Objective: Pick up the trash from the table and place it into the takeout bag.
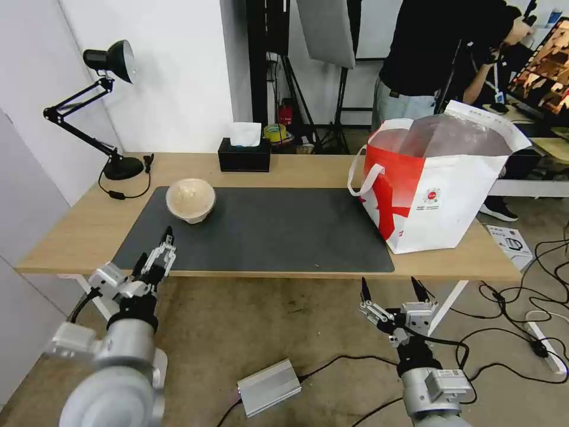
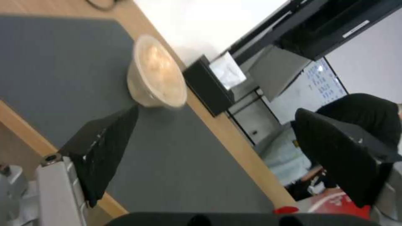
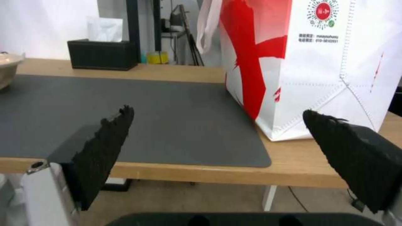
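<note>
The beige lidded bowl (image 1: pixel 190 200) sits on the dark mat (image 1: pixel 267 231) near the bench's (image 1: pixel 71 231) left end, well apart from the takeout bag (image 1: pixel 438 190) at right. Both hands are empty with fingers spread — the left hand (image 1: pixel 155 256) at the bench's front edge, the right hand (image 1: pixel 394 292) below it.

The takeout bag (image 3: pixel 318 62) bears a round red-centred dotted logo at about one o'clock on its white face in the right wrist view. Beneath it run two tiny lines of print, too small to read for certain.
</note>
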Controlling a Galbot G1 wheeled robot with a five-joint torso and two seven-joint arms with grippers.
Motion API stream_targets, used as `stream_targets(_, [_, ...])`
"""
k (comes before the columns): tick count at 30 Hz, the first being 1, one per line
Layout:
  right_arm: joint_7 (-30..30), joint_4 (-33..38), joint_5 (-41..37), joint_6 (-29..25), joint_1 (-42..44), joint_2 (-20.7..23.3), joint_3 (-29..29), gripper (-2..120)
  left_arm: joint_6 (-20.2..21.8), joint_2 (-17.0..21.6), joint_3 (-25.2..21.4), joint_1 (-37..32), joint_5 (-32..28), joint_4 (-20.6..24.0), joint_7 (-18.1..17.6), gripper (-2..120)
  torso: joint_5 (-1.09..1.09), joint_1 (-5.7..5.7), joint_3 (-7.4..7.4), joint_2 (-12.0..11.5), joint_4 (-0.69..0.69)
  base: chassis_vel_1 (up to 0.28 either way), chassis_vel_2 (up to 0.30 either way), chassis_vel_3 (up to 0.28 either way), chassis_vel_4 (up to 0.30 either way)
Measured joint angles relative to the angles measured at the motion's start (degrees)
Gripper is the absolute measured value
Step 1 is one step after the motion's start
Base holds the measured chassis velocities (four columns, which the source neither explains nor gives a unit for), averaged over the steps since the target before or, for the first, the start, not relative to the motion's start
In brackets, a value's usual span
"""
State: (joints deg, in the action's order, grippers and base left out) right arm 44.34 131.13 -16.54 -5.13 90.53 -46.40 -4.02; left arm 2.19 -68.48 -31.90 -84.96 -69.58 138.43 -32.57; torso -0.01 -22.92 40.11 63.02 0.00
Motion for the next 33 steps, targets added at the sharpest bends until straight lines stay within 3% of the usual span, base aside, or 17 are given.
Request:
stream_targets(5, [0.0, 0.0, 0.0, 0.0, 0.0, 0.0, 0.0, 100, 0.6, 1.9, -0.2, 4.4, -6.6, -1.2, -3.4, 100, 0.0, 0.0, 0.0, 0.0, 0.0, 0.0, 0.0, 0.0, 0.0])
stream_targets(11, [0.0, 0.0, 0.0, 0.0, 0.0, 0.0, 0.0, 100, 3.0, 4.5, -0.1, 12.6, -16.1, -4.7, -10.9, 100, 0.0, 0.0, 0.01, 0.0, -0.01, 0.0, 0.0, 0.0, 0.0])
stream_targets(25, [0.0, 0.0, 0.0, 0.0, 0.0, 0.0, 0.0, 100, 4.0, 7.9, 0.7, 22.3, -23.5, -11.4, -15.2, 100, 0.01, -0.01, 0.0, 0.0, -0.01, 0.0, 0.0, 0.0, 0.0])
stream_targets(33, [0.0, 0.0, 0.0, 0.0, 0.0, 0.0, 0.0, 100, 4.6, 9.4, 2.9, 28.1, -26.9, -19.4, -18.9, 100, 0.0, 0.0, 0.0, 0.0, 0.0, 0.0, 0.0, 0.0, 0.0])
